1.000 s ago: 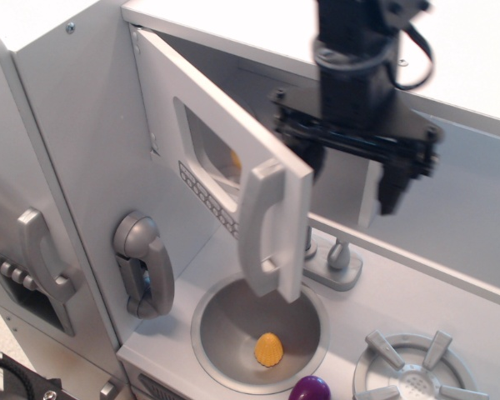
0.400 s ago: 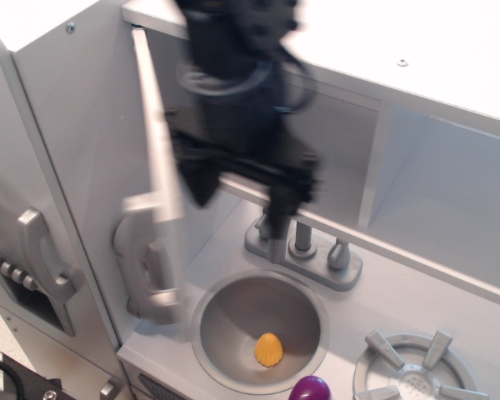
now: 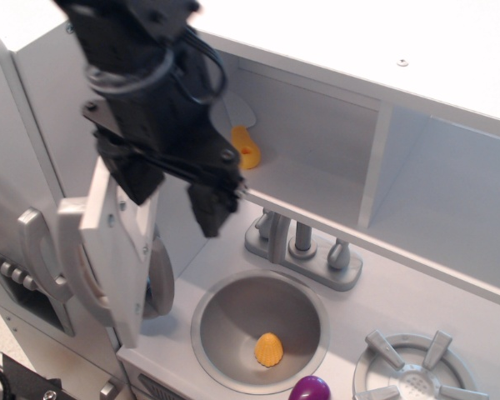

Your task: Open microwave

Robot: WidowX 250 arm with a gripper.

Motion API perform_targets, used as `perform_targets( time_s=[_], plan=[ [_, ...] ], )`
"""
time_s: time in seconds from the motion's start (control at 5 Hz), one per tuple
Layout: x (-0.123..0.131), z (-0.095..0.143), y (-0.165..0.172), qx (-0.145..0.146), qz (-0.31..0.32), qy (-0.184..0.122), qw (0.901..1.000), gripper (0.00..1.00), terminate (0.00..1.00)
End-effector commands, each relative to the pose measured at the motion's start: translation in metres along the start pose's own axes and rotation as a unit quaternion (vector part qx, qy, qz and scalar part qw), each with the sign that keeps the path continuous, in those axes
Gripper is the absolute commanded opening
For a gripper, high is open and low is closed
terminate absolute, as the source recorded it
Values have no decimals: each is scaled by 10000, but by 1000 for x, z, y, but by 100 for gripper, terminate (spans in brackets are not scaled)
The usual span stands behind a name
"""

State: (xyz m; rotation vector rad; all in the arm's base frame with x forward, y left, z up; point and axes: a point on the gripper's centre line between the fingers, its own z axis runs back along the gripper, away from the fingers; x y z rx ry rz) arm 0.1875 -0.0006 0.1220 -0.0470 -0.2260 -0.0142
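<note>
The microwave door (image 3: pixel 117 250) has swung from roughly half open a second ago to fully back against the left cabinet wall, handle facing outward. The gripper (image 3: pixel 177 193) has travelled left with it, fingers spread with nothing between them. The microwave (image 3: pixel 317 158) now stands open, an orange-handled toy utensil inside, so the task looks essentially done.

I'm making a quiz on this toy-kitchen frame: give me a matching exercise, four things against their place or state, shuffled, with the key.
Things:
1. microwave door
2. gripper
3. orange piece
4. purple object

Places or states:
A. lying in the sink bowl
B. at the bottom edge of the picture
C. swung wide open, seen from its inner side
D. fingers spread, holding nothing, beside the door

Pairs: 1-C, 2-D, 3-A, 4-B
</note>
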Motion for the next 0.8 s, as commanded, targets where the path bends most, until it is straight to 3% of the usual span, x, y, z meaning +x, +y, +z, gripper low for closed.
perform_targets(
  time_s=[0.0, 0.2, 0.4, 0.6],
  plan=[
    [20, 47, -9, -264, 140, -54, 9995, 100, 0],
    [32, 68, -19, -475, 250, 14, 9986, 100, 0],
    [32, 68, -19, -475, 250, 14, 9986, 100, 0],
    [32, 68, -19, -475, 250, 14, 9986, 100, 100]
  ],
)
